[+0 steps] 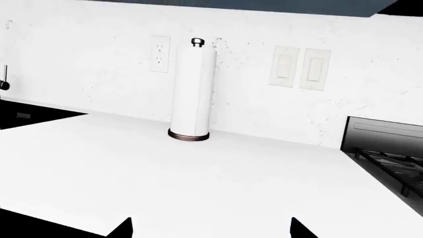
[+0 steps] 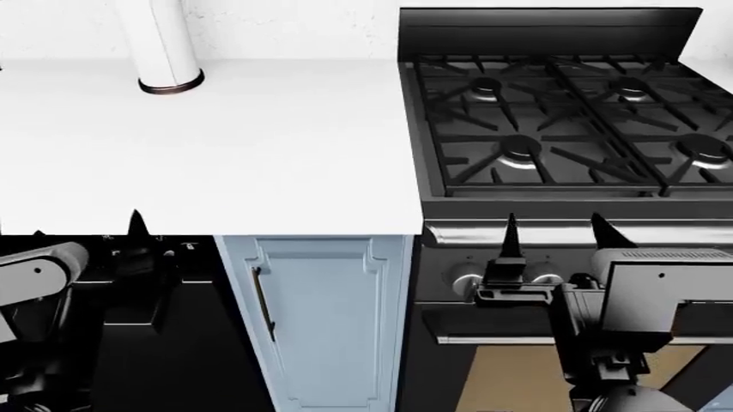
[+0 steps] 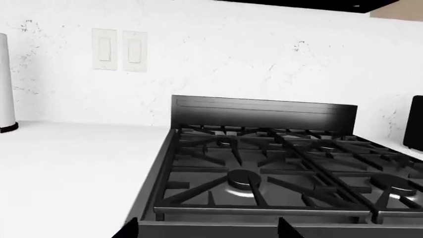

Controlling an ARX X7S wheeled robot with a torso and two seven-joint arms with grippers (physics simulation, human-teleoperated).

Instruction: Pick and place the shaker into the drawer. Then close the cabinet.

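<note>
No shaker shows in any view, and no pale blue-grey drawer is in view. My left gripper (image 2: 88, 228) is open and empty, held in front of the white counter's (image 2: 229, 154) front edge at the left; in the left wrist view (image 1: 211, 231) its two dark fingertips stand wide apart over the counter. My right gripper (image 2: 558, 228) is open and empty in front of the stove's (image 2: 550, 129) front edge; in the right wrist view (image 3: 207, 231) its tips stand wide apart before the burner grates.
A paper towel holder (image 2: 160, 43) stands at the back of the counter, also in the left wrist view (image 1: 193, 89). A pale blue cabinet door (image 2: 315, 318) sits shut below the counter. Stove knobs (image 2: 464, 276) face my right arm. Wall switches (image 1: 298, 68) are on the backsplash.
</note>
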